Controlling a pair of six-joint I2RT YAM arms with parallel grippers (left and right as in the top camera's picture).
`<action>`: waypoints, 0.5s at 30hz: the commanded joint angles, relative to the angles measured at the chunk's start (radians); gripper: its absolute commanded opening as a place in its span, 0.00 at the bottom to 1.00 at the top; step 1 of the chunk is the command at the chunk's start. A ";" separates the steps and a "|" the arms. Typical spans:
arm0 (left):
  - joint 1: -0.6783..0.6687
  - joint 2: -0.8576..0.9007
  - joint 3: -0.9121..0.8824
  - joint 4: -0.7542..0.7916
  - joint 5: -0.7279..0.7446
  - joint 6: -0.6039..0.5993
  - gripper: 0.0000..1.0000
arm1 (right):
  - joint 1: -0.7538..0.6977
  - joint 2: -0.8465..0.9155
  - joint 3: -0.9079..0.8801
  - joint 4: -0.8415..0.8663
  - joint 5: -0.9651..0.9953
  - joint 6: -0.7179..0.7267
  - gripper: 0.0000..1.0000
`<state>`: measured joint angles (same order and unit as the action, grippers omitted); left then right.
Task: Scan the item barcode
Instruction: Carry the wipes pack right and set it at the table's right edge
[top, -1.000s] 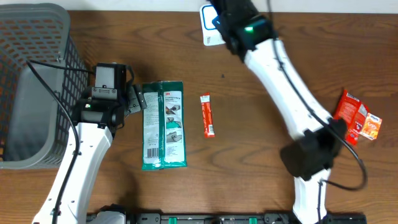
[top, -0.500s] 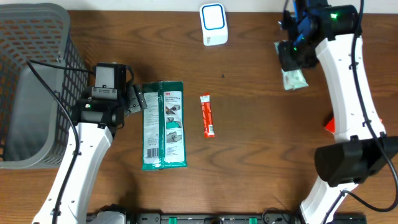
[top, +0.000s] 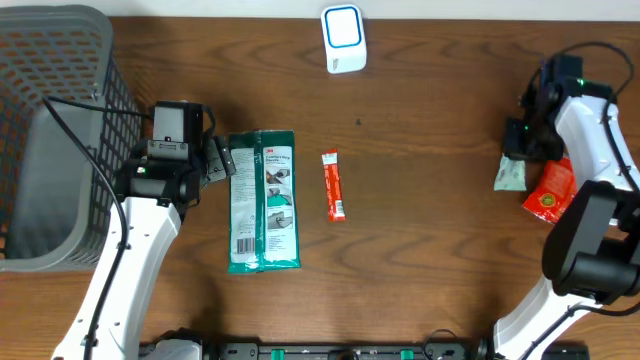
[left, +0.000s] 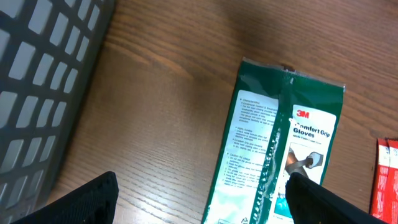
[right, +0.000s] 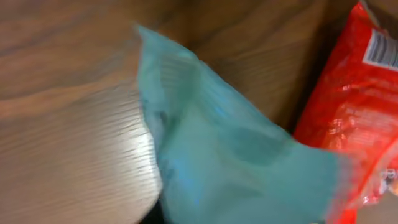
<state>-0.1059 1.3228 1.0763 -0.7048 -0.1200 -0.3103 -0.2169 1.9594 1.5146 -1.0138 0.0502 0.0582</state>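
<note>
We can't tell if right gripper (top: 520, 150) pinches the green packet (top: 509, 177); left gripper (left: 199, 186) is spread. A sloppy drop could bury it against the red packet (top: 548, 193)

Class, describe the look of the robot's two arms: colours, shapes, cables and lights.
Both the left arm and right arm have smooth white links joined by bulky black joints. A thin black cable loops along each, and a small green light glows near each wrist.
</note>
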 joint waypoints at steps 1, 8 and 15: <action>0.003 0.003 0.018 -0.002 -0.020 -0.002 0.87 | -0.012 -0.013 -0.029 0.016 -0.002 0.005 0.51; 0.003 0.003 0.018 -0.002 -0.020 -0.002 0.87 | -0.011 -0.013 -0.031 0.016 0.013 0.029 0.83; 0.003 0.003 0.018 -0.002 -0.020 -0.002 0.86 | 0.016 -0.011 -0.042 0.024 -0.224 0.039 0.04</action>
<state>-0.1059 1.3231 1.0763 -0.7055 -0.1204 -0.3103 -0.2218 1.9594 1.4879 -1.0000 -0.0845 0.0799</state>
